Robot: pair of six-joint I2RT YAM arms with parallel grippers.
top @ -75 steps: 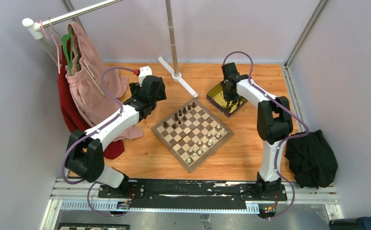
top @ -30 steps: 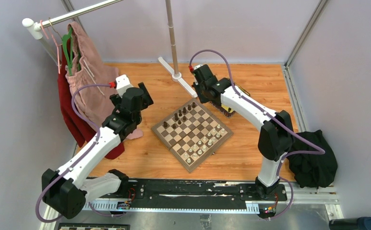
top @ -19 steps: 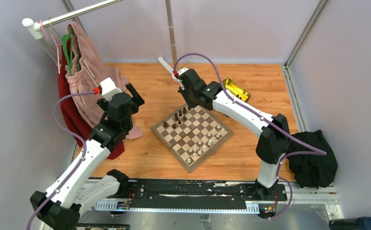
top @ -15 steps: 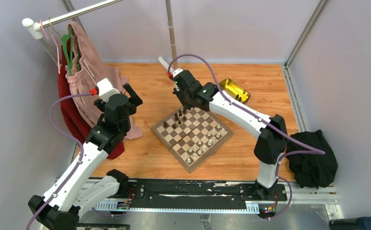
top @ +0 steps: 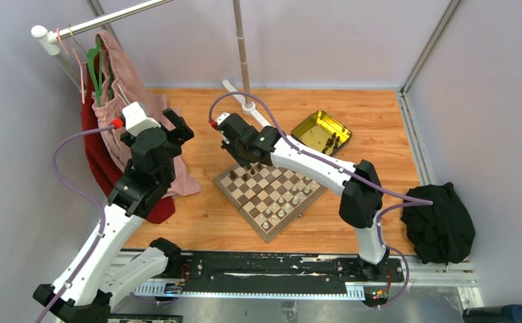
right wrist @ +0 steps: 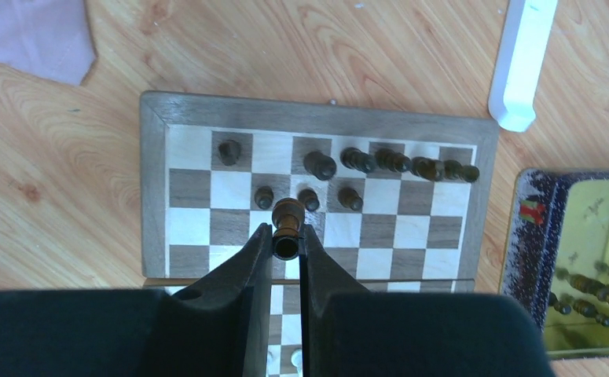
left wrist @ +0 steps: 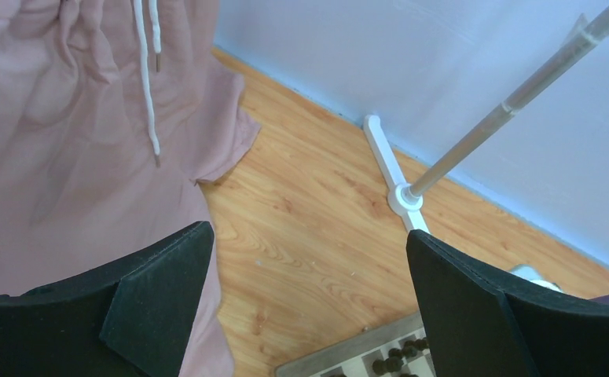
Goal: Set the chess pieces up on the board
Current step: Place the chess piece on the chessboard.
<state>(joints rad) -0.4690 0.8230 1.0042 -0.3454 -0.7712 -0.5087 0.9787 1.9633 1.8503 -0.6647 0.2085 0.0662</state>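
The chessboard (top: 244,202) lies mid-table, turned like a diamond, with dark chess pieces (top: 251,173) along its far left side and pale pieces (top: 289,200) near its right side. In the right wrist view the board (right wrist: 153,157) shows dark pieces (right wrist: 379,161) in its far rows. My right gripper (right wrist: 286,239) is shut on a dark brown chess piece (right wrist: 287,216) and holds it above the board; in the top view it (top: 248,160) hangs over the board's far left edge. My left gripper (left wrist: 309,275) is open and empty, raised left of the board near the pink cloth.
A yellow-gold tin (top: 310,128) with several dark pieces stands at the back right. Pink and red garments (top: 126,128) hang from a rack at the left, whose white foot (left wrist: 399,192) rests behind the board. A black cloth (top: 438,222) lies at the right edge.
My right gripper has moved from the tin leftward to above the board's far left edge. My left arm has drawn back to the left and risen.
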